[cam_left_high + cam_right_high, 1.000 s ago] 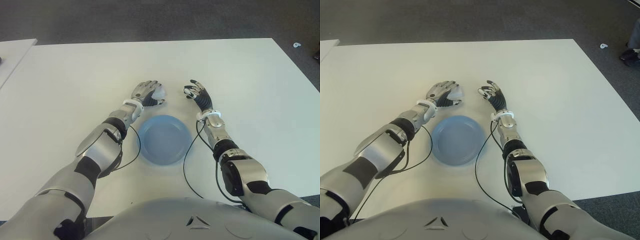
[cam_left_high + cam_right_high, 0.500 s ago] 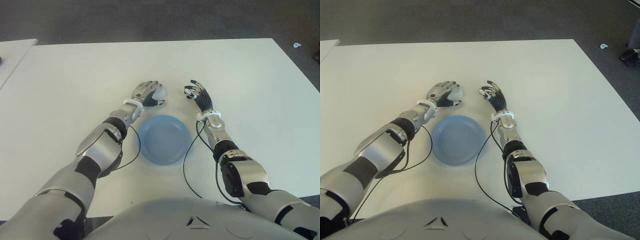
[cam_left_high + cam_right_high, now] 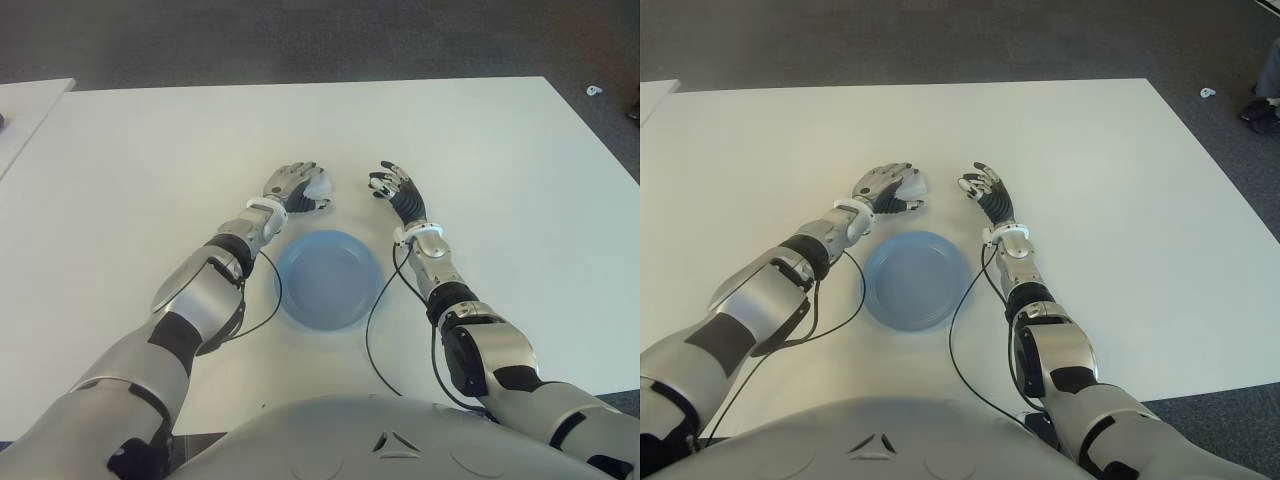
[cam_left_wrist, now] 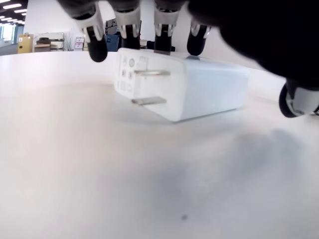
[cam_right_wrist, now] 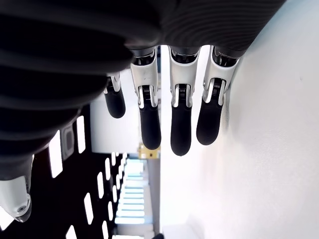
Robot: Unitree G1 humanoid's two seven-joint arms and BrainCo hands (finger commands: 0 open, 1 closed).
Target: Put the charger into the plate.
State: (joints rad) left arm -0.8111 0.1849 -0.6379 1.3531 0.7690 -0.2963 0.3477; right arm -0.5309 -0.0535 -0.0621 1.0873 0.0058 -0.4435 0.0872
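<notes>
The white charger (image 3: pixel 320 184) lies on its side on the table, just beyond the blue plate (image 3: pixel 328 285); its two prongs show in the left wrist view (image 4: pixel 189 89). My left hand (image 3: pixel 293 187) is cupped over the charger from its left. The fingertips (image 4: pixel 163 30) reach its far top edge, while the thumb (image 4: pixel 295 99) stands a little apart from its end. No firm grasp shows. My right hand (image 3: pixel 392 185) hovers to the right of the charger, past the plate's far right rim, fingers relaxed and holding nothing.
The white table (image 3: pixel 480 150) stretches wide on all sides of the plate. A second white table edge (image 3: pixel 25 110) shows at the far left. Black cables (image 3: pixel 372 330) trail from both forearms along the plate's sides. Dark floor lies beyond the table.
</notes>
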